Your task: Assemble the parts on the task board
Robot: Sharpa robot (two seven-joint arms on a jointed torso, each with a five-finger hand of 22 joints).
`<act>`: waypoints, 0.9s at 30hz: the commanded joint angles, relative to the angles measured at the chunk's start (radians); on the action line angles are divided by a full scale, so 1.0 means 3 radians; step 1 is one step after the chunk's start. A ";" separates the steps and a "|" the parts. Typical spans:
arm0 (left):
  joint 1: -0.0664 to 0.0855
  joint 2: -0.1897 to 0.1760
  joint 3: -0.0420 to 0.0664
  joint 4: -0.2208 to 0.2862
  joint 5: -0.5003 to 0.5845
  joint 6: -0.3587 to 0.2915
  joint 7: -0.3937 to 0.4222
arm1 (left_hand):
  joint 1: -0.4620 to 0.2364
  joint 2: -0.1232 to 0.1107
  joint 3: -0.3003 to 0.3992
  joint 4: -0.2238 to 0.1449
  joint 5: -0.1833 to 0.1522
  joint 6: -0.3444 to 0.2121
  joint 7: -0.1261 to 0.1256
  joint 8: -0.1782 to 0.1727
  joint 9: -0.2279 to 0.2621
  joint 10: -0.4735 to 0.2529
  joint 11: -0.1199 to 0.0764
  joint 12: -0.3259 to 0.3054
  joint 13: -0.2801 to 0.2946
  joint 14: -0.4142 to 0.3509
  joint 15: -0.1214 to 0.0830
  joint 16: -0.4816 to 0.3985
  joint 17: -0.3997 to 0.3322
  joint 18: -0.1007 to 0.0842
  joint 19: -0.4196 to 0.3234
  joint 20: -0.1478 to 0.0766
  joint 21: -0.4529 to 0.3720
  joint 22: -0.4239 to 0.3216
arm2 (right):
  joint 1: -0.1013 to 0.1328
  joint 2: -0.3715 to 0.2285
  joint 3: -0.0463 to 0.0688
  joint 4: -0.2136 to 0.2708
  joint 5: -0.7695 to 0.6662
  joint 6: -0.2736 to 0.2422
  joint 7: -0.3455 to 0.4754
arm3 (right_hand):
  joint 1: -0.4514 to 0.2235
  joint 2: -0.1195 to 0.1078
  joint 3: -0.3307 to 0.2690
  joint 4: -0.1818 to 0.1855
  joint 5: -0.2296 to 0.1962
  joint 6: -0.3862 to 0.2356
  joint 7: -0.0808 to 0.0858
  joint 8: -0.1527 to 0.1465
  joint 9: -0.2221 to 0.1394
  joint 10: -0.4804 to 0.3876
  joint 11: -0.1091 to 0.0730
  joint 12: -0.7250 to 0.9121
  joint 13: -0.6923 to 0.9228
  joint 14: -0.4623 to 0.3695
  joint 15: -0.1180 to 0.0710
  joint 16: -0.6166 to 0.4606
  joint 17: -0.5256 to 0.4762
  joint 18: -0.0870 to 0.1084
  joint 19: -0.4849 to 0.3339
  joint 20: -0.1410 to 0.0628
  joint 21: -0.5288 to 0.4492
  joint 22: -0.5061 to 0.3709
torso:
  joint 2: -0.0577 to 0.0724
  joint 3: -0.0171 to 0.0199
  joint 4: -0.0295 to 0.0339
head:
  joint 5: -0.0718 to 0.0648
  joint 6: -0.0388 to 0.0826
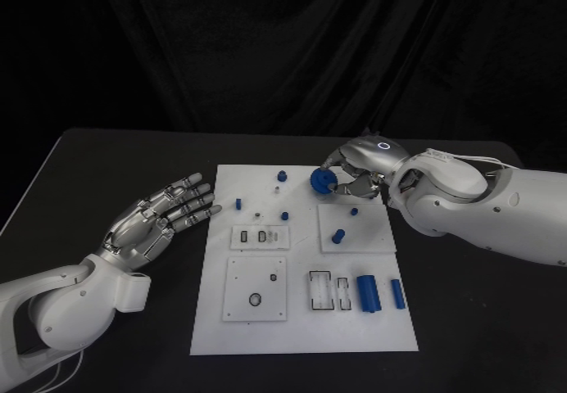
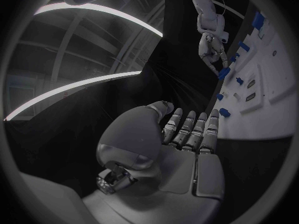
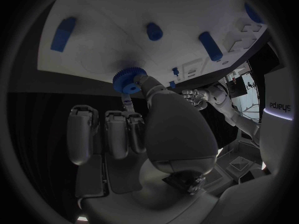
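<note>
My left hand hovers released just beside the task board, palm up, fingers straight and slightly spread, holding nothing. My right hand pinches a blue gear over the board's far edge, arm bent in from the side. The board rests on the black table, dark curtain behind.

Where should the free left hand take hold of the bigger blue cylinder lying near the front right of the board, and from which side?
Probably across its middle, coming straight down from above. The cylinder lies flat on the board, so its long curved sides are exposed. A slimmer blue rod lies close alongside, so fingers need care there. The left hand is open.
</note>
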 commanded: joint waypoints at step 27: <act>0.0003 0.0045 0.0001 -0.0005 0.0025 0.0070 0.0558 | -0.0046 0.0002 0.0042 -0.0006 -0.0009 0.0001 0.0022 0.0024 0.0005 0.0011 0.0024 0.0037 0.0004 0.0025 0.0039 0.0048 0.0011 -0.0045 0.0038 -0.0002 0.0022 0.0005 | 0.0020 0.0704 0.0008 -0.0253 -0.0118 0.0178 0.0012 | -0.0159 -0.0016 0.0109 0.0040 -0.0100 0.0018 -0.0142 0.0610 0.1238 0.0347 0.0019 0.0018 0.0878 0.0321 0.0019 0.0011 0.0710 -0.0033 0.0054 0.0001 -0.0002 0.0366 | 0.0001 -0.0004 0.0002 | -0.0011 -0.0030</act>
